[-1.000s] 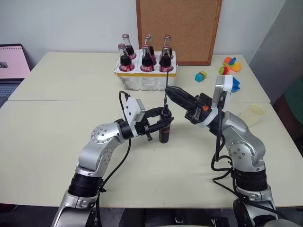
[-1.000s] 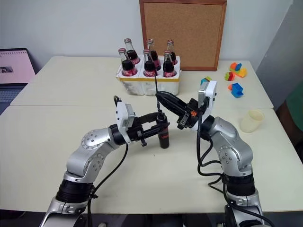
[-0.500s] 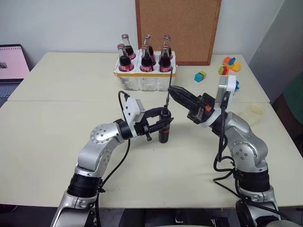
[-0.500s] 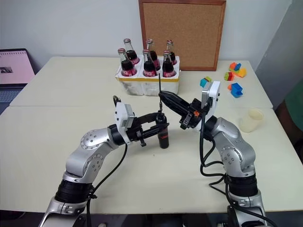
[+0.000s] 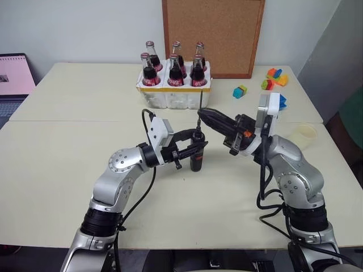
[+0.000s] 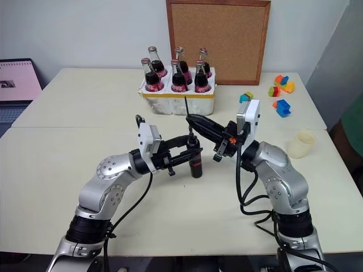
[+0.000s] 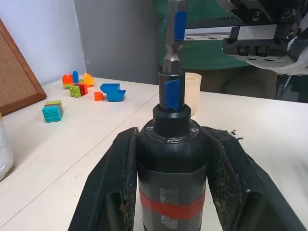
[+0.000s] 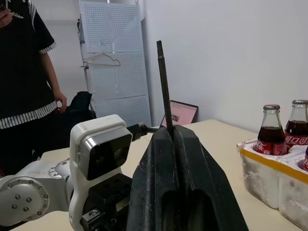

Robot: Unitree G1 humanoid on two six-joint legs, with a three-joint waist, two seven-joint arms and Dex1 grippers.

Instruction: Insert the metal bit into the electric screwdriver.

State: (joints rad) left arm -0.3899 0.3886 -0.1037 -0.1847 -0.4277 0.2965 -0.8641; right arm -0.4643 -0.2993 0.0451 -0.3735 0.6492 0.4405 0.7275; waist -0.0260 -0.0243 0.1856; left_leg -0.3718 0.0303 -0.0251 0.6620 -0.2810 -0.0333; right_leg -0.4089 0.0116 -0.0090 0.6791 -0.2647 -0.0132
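The left pincer (image 5: pixel 191 148) is clenched around the electric screwdriver (image 5: pixel 197 156), holding it upright; whether its base touches the table (image 5: pixel 68 170) or is held clear of it is hard to judge. In the left wrist view the black body sits squarely between the two fingers (image 7: pixel 111 192), nose up, and the socket above them already has a hex end standing in or right at its mouth.

Just right of that pincer, the metal bit (image 5: pixel 200 106) rises nearly vertical from the screwdriver's nose, and the right pincer (image 5: pixel 204 113) is closed on it partway up; the right wrist view shows the thin rod (image 8: pixel 163 86) pinched between the shut fingertips and sticking out beyond them.

So both parts are picked up, aligned and brought together. What looks left is pressing the bit fully home, though how deep it sits now cannot be told, then letting go with the right pincer.
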